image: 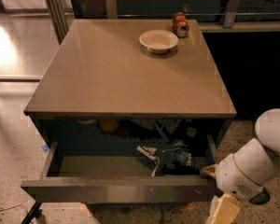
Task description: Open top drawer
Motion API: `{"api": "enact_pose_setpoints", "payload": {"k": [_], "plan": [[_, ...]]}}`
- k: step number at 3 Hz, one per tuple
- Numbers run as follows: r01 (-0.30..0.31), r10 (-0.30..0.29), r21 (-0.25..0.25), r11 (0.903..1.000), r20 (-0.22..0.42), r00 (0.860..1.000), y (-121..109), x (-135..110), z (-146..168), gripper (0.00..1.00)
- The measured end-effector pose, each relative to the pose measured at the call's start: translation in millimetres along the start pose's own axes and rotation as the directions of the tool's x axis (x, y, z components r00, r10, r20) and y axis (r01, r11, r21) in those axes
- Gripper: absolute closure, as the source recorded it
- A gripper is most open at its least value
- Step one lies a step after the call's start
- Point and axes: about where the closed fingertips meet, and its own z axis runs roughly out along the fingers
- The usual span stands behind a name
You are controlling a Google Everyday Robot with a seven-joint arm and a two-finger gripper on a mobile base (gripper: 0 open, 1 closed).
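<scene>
Dark grey-brown flat handleless top drawer (116,190) stands pulled well out beneath the tan surface (130,78), insides exposed. Claw (218,192) sits at its right end, wide open. Opening step looks nearly done; next move likely calls for backing away clear.

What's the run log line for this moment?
top drawer: pulled well out, clutter inside | pincer: low, by drawer's right front corner | cabinet top: bowl, can

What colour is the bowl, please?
Cream, camera view; the gripper is at the right end of the top drawer.
</scene>
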Motion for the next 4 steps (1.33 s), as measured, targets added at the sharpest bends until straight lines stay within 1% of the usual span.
{"api": "enact_pose_setpoints", "payload": {"k": [1, 2, 3, 4], "plan": [[0.0, 0.0, 0.0, 1.0, 0.0, 1.0, 0, 0, 0, 0.0], [-0.004, 0.004, -0.007, 1.0, 0.003, 1.0, 7, 10, 1, 0.0], [-0.007, 0.007, -0.012, 0.9999, -0.011, 1.0, 38, 42, -2, 0.0], [-0.007, 0.007, -0.012, 0.9999, -0.011, 1.0, 38, 42, -2, 0.0]]}}
